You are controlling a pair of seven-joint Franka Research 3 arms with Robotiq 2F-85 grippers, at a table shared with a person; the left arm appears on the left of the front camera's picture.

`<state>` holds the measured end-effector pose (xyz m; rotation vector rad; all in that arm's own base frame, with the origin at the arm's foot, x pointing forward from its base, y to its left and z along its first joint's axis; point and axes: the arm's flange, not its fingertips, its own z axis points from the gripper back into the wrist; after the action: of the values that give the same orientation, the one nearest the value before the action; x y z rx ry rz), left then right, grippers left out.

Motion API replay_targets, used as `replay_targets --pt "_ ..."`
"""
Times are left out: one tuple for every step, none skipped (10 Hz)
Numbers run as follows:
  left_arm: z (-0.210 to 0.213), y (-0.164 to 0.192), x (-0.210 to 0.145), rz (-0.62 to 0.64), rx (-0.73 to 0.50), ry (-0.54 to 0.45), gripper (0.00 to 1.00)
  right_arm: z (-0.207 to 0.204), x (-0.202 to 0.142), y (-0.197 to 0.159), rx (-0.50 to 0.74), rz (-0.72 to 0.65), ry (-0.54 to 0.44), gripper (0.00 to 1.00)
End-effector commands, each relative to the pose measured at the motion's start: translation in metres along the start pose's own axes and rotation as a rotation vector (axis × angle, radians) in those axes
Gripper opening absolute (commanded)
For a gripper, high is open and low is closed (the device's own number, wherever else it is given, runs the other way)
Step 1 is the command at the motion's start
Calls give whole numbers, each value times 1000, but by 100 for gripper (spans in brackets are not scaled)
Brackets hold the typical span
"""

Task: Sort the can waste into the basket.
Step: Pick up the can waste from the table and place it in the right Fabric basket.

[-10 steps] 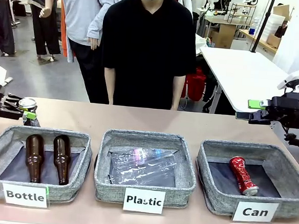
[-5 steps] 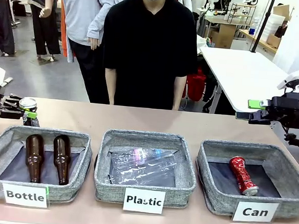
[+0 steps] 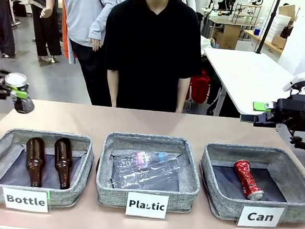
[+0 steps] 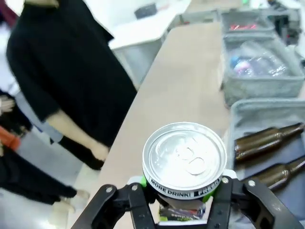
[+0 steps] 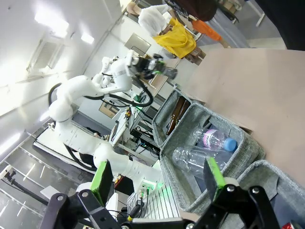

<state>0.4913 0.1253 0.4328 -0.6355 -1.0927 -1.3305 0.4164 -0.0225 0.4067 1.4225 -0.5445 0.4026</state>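
Above the desk's far left corner, the left gripper (image 3: 17, 91) grasps the dark can (image 3: 19, 93), lifted off the desk (image 3: 141, 123). Over the far right edge, the right gripper (image 3: 253, 112) hangs level with its jaws spread; the red can (image 3: 248, 179) lies in the Can basket (image 3: 212, 197).

Left gripper (image 3: 18, 92) has risen off the surface (image 3: 141, 125) with the dark can (image 3: 19, 90) clamped between its fingers (image 4: 136, 202); a second ago the can stood on the surface just behind the far left corner of the Bottle basket (image 3: 36, 164), the fingers not fully pinched onto it. Now the can hangs well above that basket's far left corner, lifted clear, and tilted so its silver top (image 4: 185, 155) faces up and toward the robot's side. The can has also shifted slightly further left of the Bottle basket than before.
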Motion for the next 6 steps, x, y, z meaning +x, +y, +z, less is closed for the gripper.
replay_targets --pt "15 -62 52 112 31 4 0 1 0 2 10 20 4 100" --pt "21 -107 66 102 -113 -49 0 1 0 2 10 20 4 100" --pt "25 -141 71 113 -214 -94 0 1 0 2 10 20 4 100" --pt "26 -164 69 120 -199 -99 0 1 0 2 10 20 4 100" --pt "25 -175 64 125 -212 -100 0 1 0 2 10 20 4 100" --pt "25 -165 53 144 -191 -106 0 1 0 2 10 20 4 100"
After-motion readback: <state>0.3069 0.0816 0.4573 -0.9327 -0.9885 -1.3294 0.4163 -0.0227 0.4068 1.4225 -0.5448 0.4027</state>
